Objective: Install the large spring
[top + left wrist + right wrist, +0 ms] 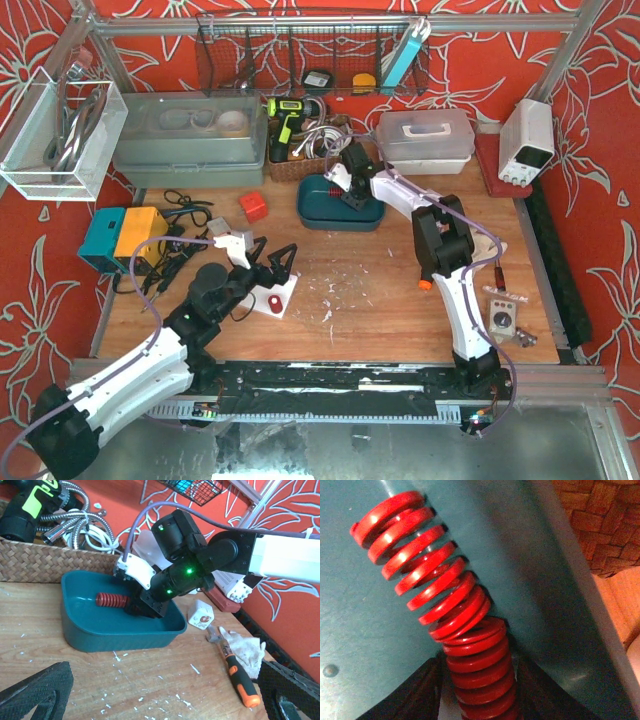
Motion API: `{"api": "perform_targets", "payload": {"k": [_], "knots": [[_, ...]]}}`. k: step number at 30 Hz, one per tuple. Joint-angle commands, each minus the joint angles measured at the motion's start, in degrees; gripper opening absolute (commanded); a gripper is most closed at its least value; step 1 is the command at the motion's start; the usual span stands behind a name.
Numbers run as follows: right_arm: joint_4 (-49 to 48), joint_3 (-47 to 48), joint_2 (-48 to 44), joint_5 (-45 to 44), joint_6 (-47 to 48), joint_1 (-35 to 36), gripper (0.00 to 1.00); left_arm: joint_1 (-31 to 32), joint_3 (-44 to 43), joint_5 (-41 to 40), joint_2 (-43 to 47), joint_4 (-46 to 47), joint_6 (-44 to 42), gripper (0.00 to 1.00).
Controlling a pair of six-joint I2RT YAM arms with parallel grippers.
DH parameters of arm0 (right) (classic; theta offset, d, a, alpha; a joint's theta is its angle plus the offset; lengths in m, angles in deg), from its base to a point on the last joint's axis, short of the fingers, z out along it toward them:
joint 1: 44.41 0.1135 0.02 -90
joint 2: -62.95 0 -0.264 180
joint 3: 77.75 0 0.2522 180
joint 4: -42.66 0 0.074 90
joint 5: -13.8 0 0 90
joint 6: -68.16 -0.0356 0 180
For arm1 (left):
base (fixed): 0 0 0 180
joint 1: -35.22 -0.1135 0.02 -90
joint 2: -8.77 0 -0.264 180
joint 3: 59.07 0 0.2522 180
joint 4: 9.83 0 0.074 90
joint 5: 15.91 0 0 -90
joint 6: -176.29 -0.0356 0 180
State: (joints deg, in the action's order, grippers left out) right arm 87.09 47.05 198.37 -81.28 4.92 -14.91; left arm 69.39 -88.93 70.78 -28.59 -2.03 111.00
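Large spring (445,605): red, lying in the teal tray (120,635) at the back of the bench (150,680), just in front of the wicker basket (30,560). Right hand (479,680): part open around the spring, one dark finger on each side of its tightly packed near coils; the far coils lean left and spread apart. The spring's near end is cut off by the lower edge of the right wrist view; in the left wrist view that end is hidden behind the hand, and from above the wrist covers only part of the spring. Left hand (272,262): open, holding nothing, its fingers (37,690) showing only as tips in its own camera's lower corners, above a white fixture (275,298) whose small red part is too small to make out
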Motion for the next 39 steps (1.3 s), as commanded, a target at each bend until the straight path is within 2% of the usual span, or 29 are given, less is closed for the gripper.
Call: {"api": "perform_targets", "payload": {"k": [1, 8, 18, 31, 39], "knots": [[6.46, 1.51, 1.15, 0.69, 1.78, -0.33, 0.45, -0.16, 0.49, -0.86, 1.05, 0.92, 0.06, 1.0], [9.41, 1.02, -0.35, 5.41, 1.49, -0.4, 0.32, -0.16, 0.41, -0.99, 1.32, 0.63, 0.23, 1.0], [9.23, 2.25, 1.34, 2.06, 1.42, -0.48, 0.38, -0.16, 0.33, -1.77, 1.76, -0.22, 0.51, 1.0], [4.83, -0.66, -2.1, 2.09, 0.87, -0.61, 0.02, -0.16, 0.3, -3.08, 2.08, -0.97, 0.44, 1.0], [-0.91, -7.81, -8.71, 1.87, 0.14, -0.58, 0.0, -0.16, -0.05, -6.9, 1.85, -2.83, 1.87, 1.0]]}}
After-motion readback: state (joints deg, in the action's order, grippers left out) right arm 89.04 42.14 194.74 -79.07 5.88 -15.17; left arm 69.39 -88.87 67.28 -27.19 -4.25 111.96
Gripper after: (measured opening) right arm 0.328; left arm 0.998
